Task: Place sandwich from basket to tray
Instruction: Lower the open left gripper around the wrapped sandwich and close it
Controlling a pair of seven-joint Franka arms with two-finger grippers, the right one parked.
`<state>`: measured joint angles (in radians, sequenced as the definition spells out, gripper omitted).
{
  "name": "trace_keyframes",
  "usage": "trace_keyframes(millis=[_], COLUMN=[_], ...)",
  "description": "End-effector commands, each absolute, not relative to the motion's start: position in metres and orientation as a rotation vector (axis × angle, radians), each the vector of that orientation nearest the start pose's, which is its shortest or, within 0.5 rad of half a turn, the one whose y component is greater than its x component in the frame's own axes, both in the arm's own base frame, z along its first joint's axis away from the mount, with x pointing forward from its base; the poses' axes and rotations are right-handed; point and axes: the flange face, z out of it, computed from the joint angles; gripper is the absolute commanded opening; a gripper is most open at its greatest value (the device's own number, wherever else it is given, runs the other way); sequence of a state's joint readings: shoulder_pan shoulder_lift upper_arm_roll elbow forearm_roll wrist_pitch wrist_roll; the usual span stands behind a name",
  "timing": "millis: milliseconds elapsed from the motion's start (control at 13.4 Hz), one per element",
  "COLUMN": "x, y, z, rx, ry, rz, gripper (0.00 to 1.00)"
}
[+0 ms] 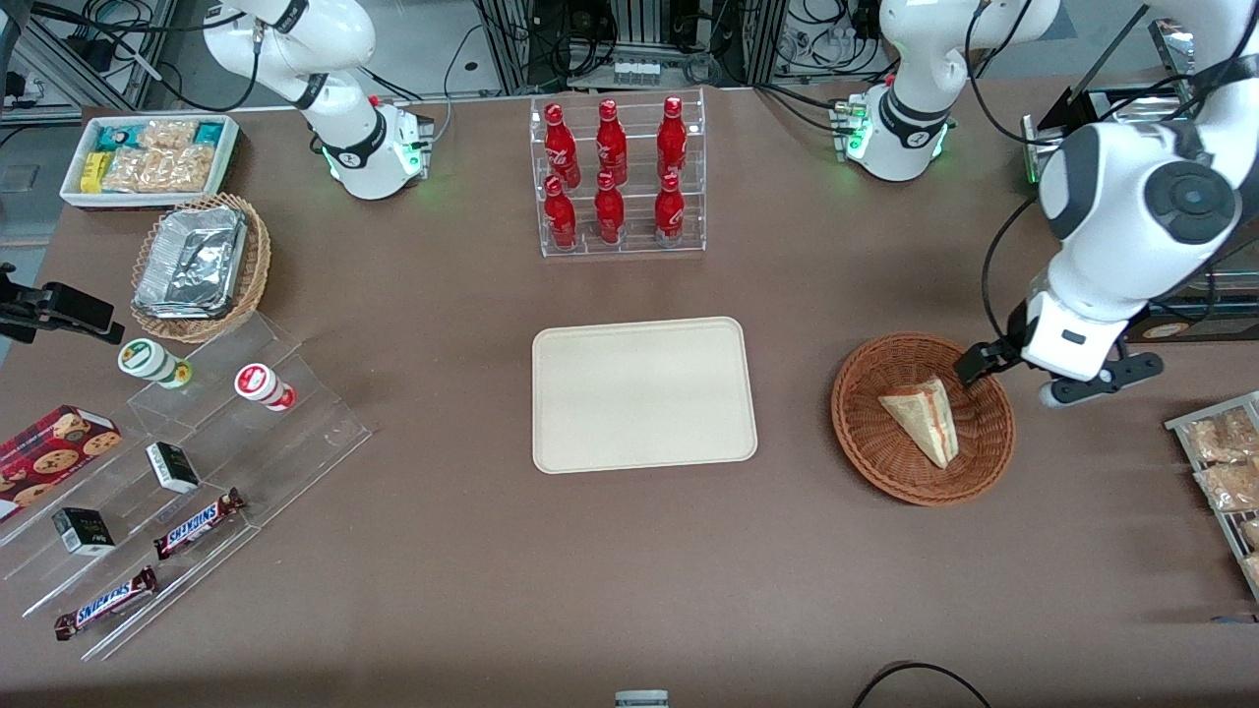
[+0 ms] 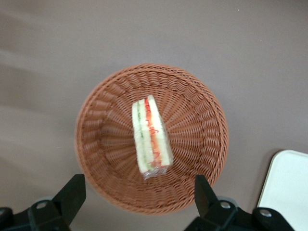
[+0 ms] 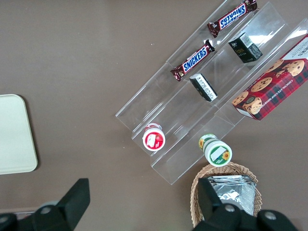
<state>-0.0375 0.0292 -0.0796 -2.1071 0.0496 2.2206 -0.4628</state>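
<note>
The sandwich (image 1: 925,418), a pale bread wedge with red and green filling, lies in the round reddish-brown basket (image 1: 856,433) toward the working arm's end of the table. The cream tray (image 1: 644,393) lies flat at the table's middle, beside the basket. My left gripper (image 1: 1023,379) hangs open and empty above the basket's rim on the working arm's side, well above the sandwich. In the left wrist view the sandwich (image 2: 151,139) lies wrapped in the basket (image 2: 106,144), the gripper (image 2: 138,190) has its fingers spread wide, and a corner of the tray (image 2: 288,187) shows.
A clear rack of red bottles (image 1: 618,177) stands farther from the front camera than the tray. A rack of snack bags (image 1: 1225,472) sits at the working arm's end. Acrylic steps with candy bars (image 1: 197,462), a tan foil-tray basket (image 1: 253,283) and a white bin (image 1: 152,157) lie toward the parked arm's end.
</note>
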Motion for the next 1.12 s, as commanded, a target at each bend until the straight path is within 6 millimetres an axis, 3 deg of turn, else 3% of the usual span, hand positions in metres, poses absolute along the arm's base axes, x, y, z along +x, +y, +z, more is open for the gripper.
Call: trace_keyframes(millis=[0,821,1045], x=[0.534,0.537,0.535], y=[-0.068,-0.067,-0.065], z=[0.384,0.272,0.256], rx=[-3.083,-3.092,-3.09], ry=[-0.579,-0.623,-0.63], rz=[-0.21,-0.14,-0.117], gripper=[1.0,1.0,0.99])
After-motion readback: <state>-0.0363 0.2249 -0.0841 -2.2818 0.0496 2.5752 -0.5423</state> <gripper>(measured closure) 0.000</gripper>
